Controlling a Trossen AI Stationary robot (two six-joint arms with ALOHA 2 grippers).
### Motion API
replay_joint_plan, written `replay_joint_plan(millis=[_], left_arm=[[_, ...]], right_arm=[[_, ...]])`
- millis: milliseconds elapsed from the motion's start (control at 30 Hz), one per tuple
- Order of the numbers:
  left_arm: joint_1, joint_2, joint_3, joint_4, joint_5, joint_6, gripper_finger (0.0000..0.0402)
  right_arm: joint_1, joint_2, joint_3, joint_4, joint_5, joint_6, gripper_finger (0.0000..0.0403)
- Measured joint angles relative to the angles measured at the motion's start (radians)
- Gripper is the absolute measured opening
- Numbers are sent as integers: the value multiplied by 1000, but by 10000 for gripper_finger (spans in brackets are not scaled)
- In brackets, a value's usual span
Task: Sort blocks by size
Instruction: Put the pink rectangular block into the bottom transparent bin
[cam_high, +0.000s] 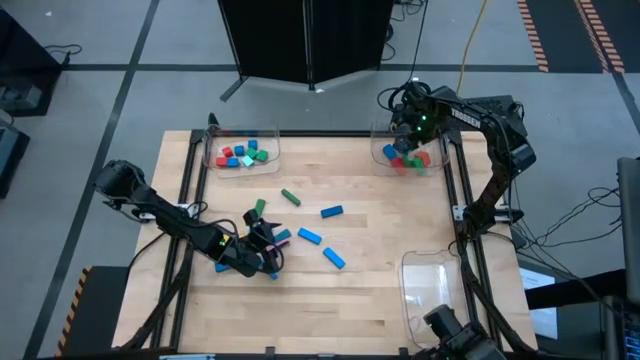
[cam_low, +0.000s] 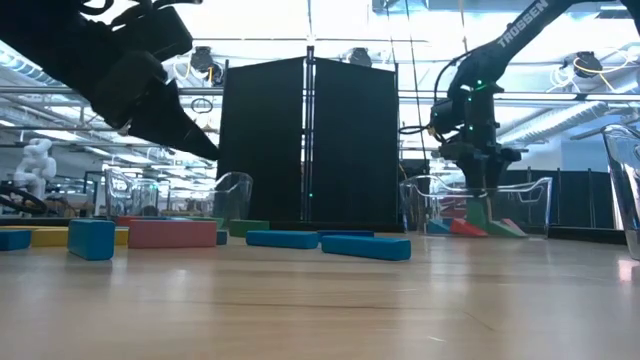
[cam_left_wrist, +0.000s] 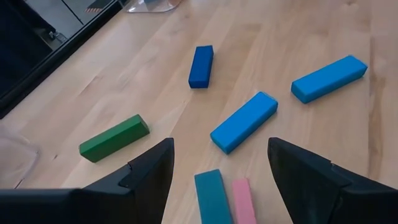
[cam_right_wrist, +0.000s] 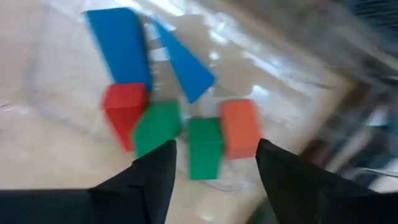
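the left tool (cam_left_wrist: 217, 163) is spread wide, empty, over the bench (cam_left_wrist: 298, 43). the teal block (cam_left_wrist: 212, 195) lies directly between its fingers, long axis running straight ahead, a pink block (cam_left_wrist: 243, 200) close beside it.

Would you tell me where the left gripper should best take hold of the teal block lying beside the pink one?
Probably from straight above, closing across the teal block at its near end. The pink block lies alongside it, so one of the open left gripper's fingers would need to slip between them.
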Motion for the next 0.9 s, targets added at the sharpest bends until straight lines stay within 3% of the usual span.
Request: replay_joint_plan(millis=[133,367,633,900], left_arm=[[0,0,0,-21,0,1,260],[0,0,0,-35,-2,2,260],[2,0,0,-34,-23,2,260],[7,0,0,-33,-4,1,260]], right_arm=[[2,-29,0,-7,98,86,221],[77,-181,0,54,92,141,208],[263,-377,-21,163,91,215,206],[453,-461,-95,291,91,269,206]])
